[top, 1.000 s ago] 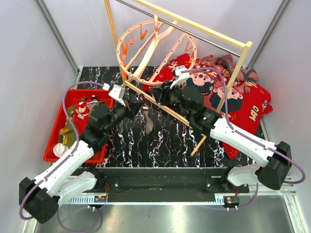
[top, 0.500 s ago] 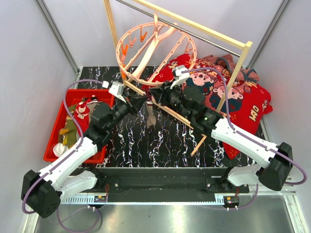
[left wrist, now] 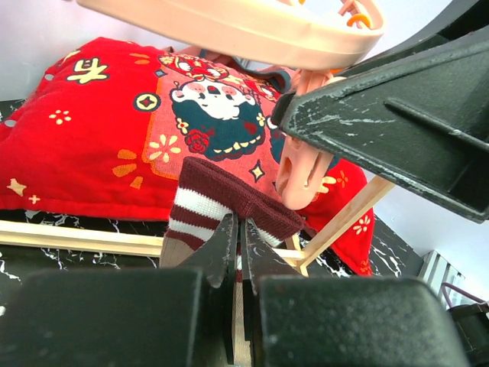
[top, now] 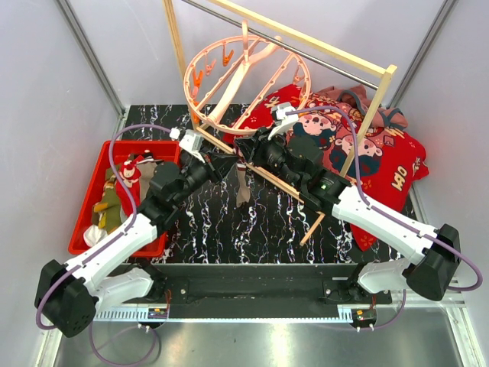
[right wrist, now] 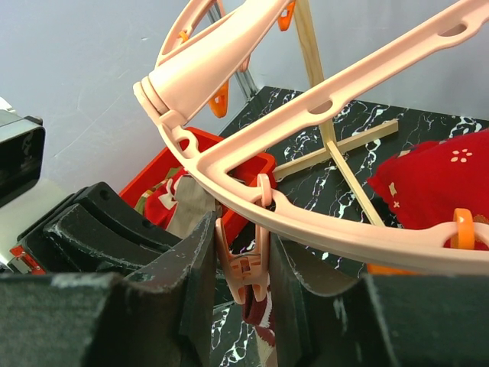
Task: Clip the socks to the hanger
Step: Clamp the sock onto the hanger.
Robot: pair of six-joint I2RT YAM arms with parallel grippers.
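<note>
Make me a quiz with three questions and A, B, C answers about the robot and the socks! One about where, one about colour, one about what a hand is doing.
1. Where do the spare socks lie?
A in the red tray
B on a shelf
C in a blue bucket

2. What colour is the cuff of the sock in the left gripper?
A blue
B dark red with white stripes
C green

3. What is the right gripper doing?
A waving open in the air
B holding a cup
C pinching a pink clip

Answers:
1 A, they are piled in the tray.
2 B, the left wrist view shows the striped cuff above shut fingers.
3 C, its fingers press both sides of the clip.
</note>
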